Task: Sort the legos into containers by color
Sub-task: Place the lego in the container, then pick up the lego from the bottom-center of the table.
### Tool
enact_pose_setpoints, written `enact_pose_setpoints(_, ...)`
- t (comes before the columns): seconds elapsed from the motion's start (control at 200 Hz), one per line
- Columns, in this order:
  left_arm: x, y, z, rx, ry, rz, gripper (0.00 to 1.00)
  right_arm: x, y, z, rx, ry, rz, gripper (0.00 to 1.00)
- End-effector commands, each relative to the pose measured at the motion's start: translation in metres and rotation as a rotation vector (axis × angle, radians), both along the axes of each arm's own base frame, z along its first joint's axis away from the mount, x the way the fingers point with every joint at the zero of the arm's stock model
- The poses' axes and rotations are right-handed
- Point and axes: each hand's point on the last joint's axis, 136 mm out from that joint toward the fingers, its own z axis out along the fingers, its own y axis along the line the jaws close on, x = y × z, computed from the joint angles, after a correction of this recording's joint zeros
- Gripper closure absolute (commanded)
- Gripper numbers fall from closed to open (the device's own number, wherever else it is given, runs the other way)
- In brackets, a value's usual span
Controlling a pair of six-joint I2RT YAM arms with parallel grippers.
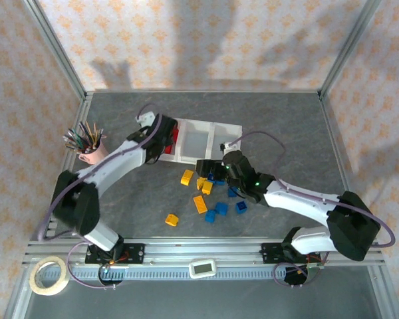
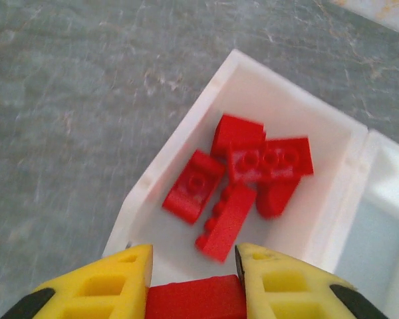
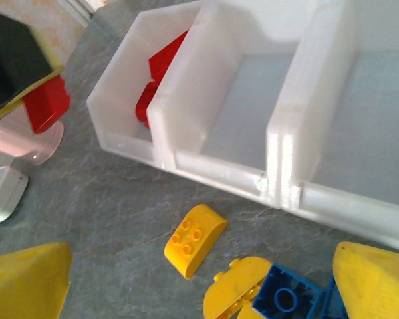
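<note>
Your left gripper (image 2: pixel 193 264) is clenched on a red brick (image 2: pixel 194 300), its yellow fingers (image 2: pixel 106 286) pressed against the brick's two sides. It hangs over the near corner of the leftmost compartment of the white tray (image 2: pixel 186 136). Five or so red legos (image 2: pixel 253 166) lie jumbled in that compartment. From above, you see the left gripper (image 1: pixel 167 143) at the left end of the tray (image 1: pixel 206 126), which sits toward the back of the grey table (image 1: pixel 286 119). Your right gripper (image 3: pixel 201 282) stands wide apart and grasps nothing. It is well above the table just in front of the tray (image 3: pixel 213 169), with a yellow brick (image 3: pixel 194 239) lying between its fingers and the tray wall. Beneath it, a blue brick (image 3: pixel 289 299) touches a second yellow piece (image 3: pixel 236 289). In the overhead view the right gripper (image 1: pixel 209 169) is at the back of the loose legos (image 1: pixel 209 199), yellow and blue ones scattered in front of the tray. A pink cup of pencils (image 1: pixel 90 149) stands to the left. A tape roll (image 1: pixel 50 276) and a small white device (image 1: pixel 202 268) rest by the front rail, and the device's face is too small to read.
</note>
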Motion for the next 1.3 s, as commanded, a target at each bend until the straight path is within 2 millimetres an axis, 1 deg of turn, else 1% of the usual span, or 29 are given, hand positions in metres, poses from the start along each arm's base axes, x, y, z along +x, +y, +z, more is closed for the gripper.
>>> enact_pose_setpoints(0.0,0.042,0.003,0.002,0.090,-0.016,-0.029,0.69,0.009,-0.012,0.013,-0.002,-0.034,-0.059,0.00)
enact_pose_setpoints(0.06,0.056,0.003,-0.005,0.111,0.012,-0.025,0.67,0.011,-0.014,0.013,-0.012,-0.036,-0.064,0.00)
enact_pose_setpoints(0.1,0.062,0.004,-0.009,0.129,0.022,-0.015,0.63,0.011,-0.015,0.014,-0.022,-0.041,-0.064,0.00)
enact_pose_setpoints(0.155,0.067,0.005,-0.011,0.165,0.031,-0.026,0.58,0.012,-0.016,0.015,-0.036,-0.046,-0.066,0.00)
enact_pose_setpoints(0.245,0.073,0.006,-0.013,0.164,0.028,-0.030,0.52,0.011,-0.015,0.017,-0.049,-0.054,-0.047,0.00)
enact_pose_setpoints(0.305,0.073,0.007,-0.010,0.168,0.026,-0.030,0.46,0.011,-0.014,0.018,-0.060,-0.055,-0.038,0.00)
enact_pose_setpoints(0.435,0.071,0.009,0.003,0.162,0.009,-0.028,0.40,0.011,-0.009,0.018,-0.085,-0.054,-0.001,0.00)
enact_pose_setpoints(0.5,0.067,0.007,0.012,0.138,-0.008,-0.043,0.38,0.010,-0.007,0.017,-0.097,-0.051,0.015,0.00)
enact_pose_setpoints(0.576,0.057,0.006,0.023,0.112,-0.026,-0.058,0.35,0.007,-0.001,0.015,-0.106,-0.042,0.046,0.00)
enact_pose_setpoints(0.646,0.044,0.006,0.028,0.084,-0.032,-0.076,0.34,0.002,0.007,0.012,-0.121,-0.037,0.089,0.00)
enact_pose_setpoints(0.736,0.020,0.003,0.029,0.044,-0.031,-0.103,0.32,-0.008,0.022,0.008,-0.168,-0.034,0.149,0.00)
enact_pose_setpoints(0.761,0.013,0.001,0.032,0.031,-0.039,-0.115,0.31,-0.011,0.026,0.007,-0.184,-0.034,0.167,0.00)
enact_pose_setpoints(0.881,-0.024,0.004,0.029,-0.008,-0.040,-0.140,0.27,-0.031,0.046,-0.005,-0.241,-0.009,0.243,0.00)
enact_pose_setpoints(0.961,-0.049,0.008,0.025,-0.054,-0.036,-0.146,0.23,-0.048,0.060,-0.014,-0.267,0.000,0.309,0.00)
enact_pose_setpoints(0.976,-0.053,0.008,0.027,-0.070,-0.044,-0.145,0.22,-0.052,0.062,-0.016,-0.272,0.000,0.324,0.00)
enact_pose_setpoints(1.071,-0.082,0.007,0.017,-0.142,-0.034,-0.177,0.17,-0.075,0.075,-0.029,-0.308,-0.006,0.424,0.01)
enact_pose_setpoints(1.111,-0.093,0.007,0.015,-0.174,-0.033,-0.186,0.14,-0.083,0.079,-0.035,-0.325,-0.003,0.450,0.01)
enact_pose_setpoints(1.146,-0.103,0.007,0.010,-0.195,-0.020,-0.197,0.12,-0.089,0.082,-0.040,-0.337,0.000,0.473,0.03)
enact_pose_setpoints(1.296,-0.137,0.010,-0.004,-0.256,0.020,-0.210,0.03,-0.116,0.099,-0.058,-0.378,-0.022,0.557,0.07)
